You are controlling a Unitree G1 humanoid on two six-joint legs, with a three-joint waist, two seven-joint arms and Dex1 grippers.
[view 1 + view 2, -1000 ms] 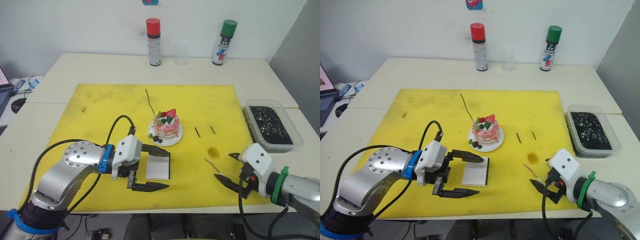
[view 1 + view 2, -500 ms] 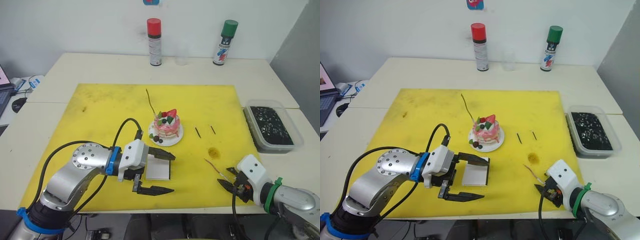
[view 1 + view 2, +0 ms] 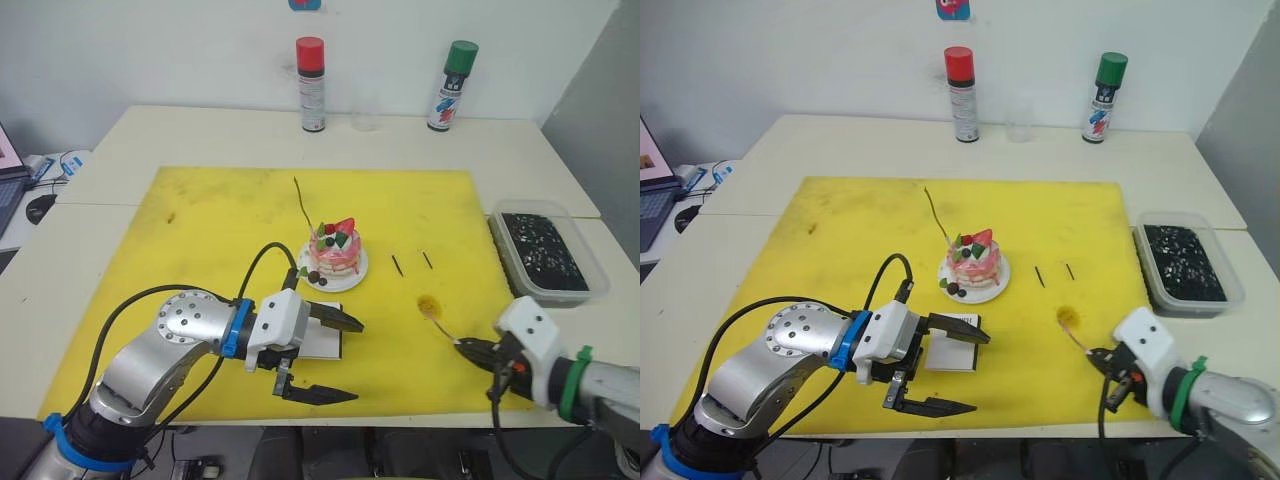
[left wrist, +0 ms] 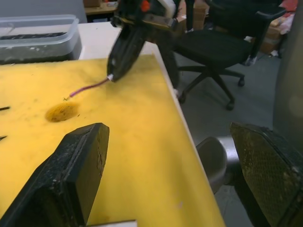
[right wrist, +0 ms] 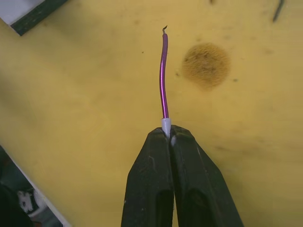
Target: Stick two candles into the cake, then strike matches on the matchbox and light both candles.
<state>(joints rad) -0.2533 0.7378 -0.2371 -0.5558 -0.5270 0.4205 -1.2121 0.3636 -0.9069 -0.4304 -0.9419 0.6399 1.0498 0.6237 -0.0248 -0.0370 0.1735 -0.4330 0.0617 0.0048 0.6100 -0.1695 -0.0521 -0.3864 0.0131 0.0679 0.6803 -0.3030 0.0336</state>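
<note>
On the yellow mat (image 3: 200, 230), our left gripper (image 3: 335, 358) spreads its jaws above the matchbox (image 3: 318, 343) near the front edge. Our right gripper (image 3: 470, 346) pinches the purple candle (image 5: 163, 75) by its white tip; it could slip.

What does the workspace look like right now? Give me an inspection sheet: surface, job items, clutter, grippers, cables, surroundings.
Surface: yellow mat on a pale table; brown stain.
Job's things: cake with one candle standing in it; second candle, purple, in the right gripper; matchbox lying on the mat below the left gripper; two matches right of the cake.
Clutter: red-capped can, green-capped can, clear cup, tray of dark bits.
Grippers: left gripper open; right gripper shut on the candle's white end.
Cables: black cable looping over the left arm.
Surroundings: office chair beside the table.
</note>
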